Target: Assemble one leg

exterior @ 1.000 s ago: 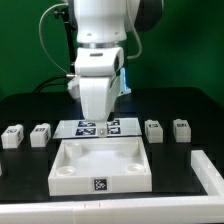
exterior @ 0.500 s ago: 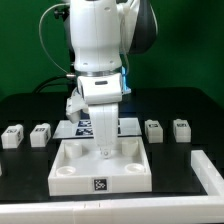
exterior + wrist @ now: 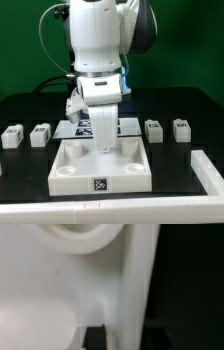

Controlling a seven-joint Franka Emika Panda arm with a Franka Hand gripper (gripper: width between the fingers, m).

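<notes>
The large white square tray (image 3: 72,180) with round corner sockets lies at the table's middle. My gripper (image 3: 103,150) points straight down over the tray's far wall. In the wrist view my gripper (image 3: 125,336) has one dark fingertip on each side of that upright wall (image 3: 138,280), not yet closed on it, and a round socket (image 3: 85,235) shows beside it. Small white tagged leg blocks stand in a row. Two are at the exterior view's left (image 3: 12,136) (image 3: 40,133) and two at its right (image 3: 153,129) (image 3: 181,128), all apart from the gripper.
The marker board (image 3: 128,125) lies flat behind the tray, partly hidden by the arm. A white angled piece (image 3: 206,170) lies at the table's front right. A tag (image 3: 100,184) sits on the tray's front wall.
One second ago the gripper was higher, above the marker board. It came down and forward onto the tray's far wall. Only the gripper's near finger has visibly moved in the last half second.
</notes>
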